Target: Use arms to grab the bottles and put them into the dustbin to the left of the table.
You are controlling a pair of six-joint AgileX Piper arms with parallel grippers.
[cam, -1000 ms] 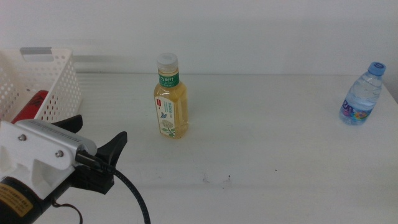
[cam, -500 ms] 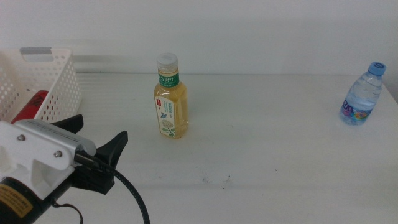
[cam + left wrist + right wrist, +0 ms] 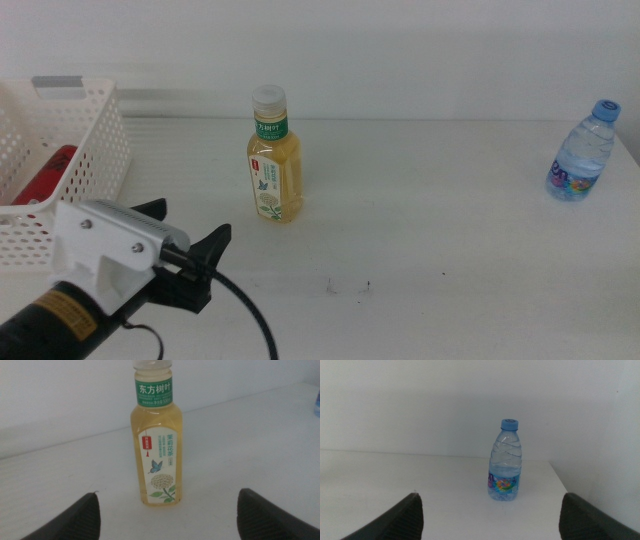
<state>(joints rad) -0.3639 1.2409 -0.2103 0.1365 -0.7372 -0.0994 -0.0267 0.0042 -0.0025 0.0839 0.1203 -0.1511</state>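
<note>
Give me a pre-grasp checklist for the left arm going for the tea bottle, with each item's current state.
1. Left gripper open, empty: ok.
2. Tea bottle upright, cap on: ok.
3. Bottle centred between the jaws in the left wrist view: ok.
4. Jaws around bottle: not ok, short of it.
5. Dustbin has room beside the red can: ok.
6. Right gripper open, apart from the water bottle: ok.

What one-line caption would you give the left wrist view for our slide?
Left gripper, jaws open, faces the upright yellow tea bottle on the white table.
</note>
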